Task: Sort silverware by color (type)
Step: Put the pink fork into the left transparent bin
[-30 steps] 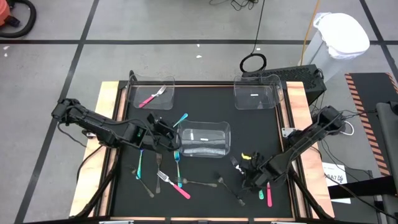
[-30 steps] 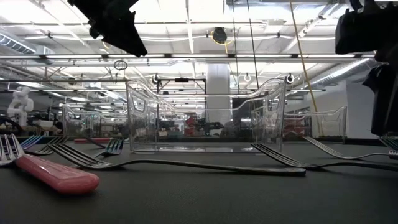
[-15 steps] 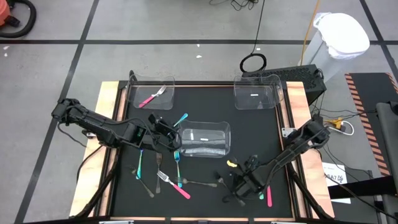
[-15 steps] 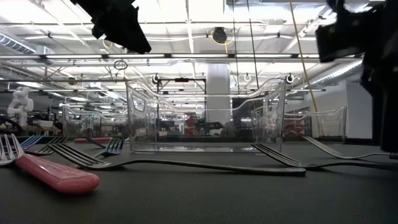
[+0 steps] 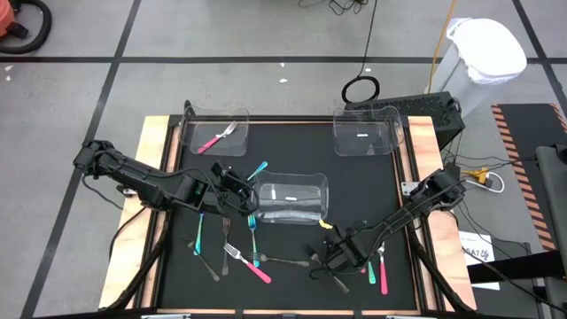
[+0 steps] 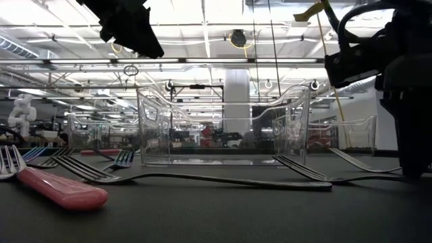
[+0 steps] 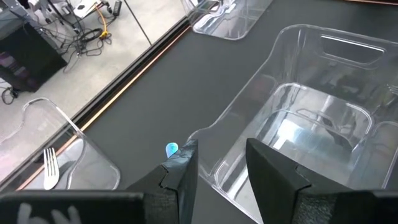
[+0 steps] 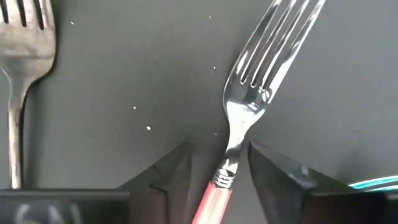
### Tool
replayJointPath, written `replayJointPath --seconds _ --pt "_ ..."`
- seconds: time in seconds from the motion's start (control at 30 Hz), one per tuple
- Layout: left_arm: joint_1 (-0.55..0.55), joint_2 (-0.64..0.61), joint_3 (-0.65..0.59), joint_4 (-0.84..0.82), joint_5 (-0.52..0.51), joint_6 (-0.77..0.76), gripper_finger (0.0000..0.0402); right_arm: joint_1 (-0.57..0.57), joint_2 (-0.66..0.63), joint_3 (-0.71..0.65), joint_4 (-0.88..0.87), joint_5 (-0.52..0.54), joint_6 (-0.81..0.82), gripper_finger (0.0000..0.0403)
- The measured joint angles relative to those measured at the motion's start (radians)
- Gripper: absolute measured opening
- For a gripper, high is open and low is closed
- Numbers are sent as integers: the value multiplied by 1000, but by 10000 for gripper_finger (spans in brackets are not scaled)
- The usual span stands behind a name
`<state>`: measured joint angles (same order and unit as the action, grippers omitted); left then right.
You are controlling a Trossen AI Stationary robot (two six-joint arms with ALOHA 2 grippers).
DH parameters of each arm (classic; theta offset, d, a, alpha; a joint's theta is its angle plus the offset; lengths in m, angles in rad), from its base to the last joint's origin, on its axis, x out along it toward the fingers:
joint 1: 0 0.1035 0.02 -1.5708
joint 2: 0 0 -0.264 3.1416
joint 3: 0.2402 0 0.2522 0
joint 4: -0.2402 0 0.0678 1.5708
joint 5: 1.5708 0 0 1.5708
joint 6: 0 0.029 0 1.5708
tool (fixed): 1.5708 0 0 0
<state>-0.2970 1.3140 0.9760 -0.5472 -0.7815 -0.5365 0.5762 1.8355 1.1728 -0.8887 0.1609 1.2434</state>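
Straddling pink-handled fork [image 8: 239, 118] neck, right gripper [image 8: 214, 163] fingers part-open, nothing gripped, poised for pickup. Left gripper [image 7: 217, 163] part-open, empty, beside clear bin [image 7: 348, 74], waiting.

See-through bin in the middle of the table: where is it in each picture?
High view: the clear plastic middle bin sits at the black mat's centre, between the arms.
Low view: it stands mid-picture, behind the lying forks.
Left wrist view: close ahead of the left gripper.
Right wrist view: not in it.
Shared landmark: the clear corner bin holding a pink-handled fork, seen in the high and left wrist views.
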Motion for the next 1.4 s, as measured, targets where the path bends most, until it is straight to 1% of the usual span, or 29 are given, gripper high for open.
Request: replayJointPath --seconds 0.23,0.33,0.4,0.67,0.77,0.9,1.07,1.27,1.4 --pt "0 0 0 0 0 0 136 0 0 -1 -6 -5 1 53" --pt "0 0 0 0 0 0 136 0 0 -1 -6 -6 -11 26" --pt "0 0 0 0 0 0 136 0 0 -1 -6 -5 -23 16" --pt "0 0 0 0 0 0 136 2 -1 -1 -5 -10 -36 21" --pt "0 0 0 0 0 0 136 9 -9 -2 1 -33 -48 20" --pt "0 0 0 0 0 0 136 29 -36 -2 23 -37 -61 19" --pt "0 0 0 0 0 0 136 55 -75 -2 78 -31 -89 19" --pt "0 0 0 30 0 7 136 93 -124 -2 180 23 -149 19" --pt "-5 0 0 95 0 84 136 117 -156 -2 278 48 -224 19"
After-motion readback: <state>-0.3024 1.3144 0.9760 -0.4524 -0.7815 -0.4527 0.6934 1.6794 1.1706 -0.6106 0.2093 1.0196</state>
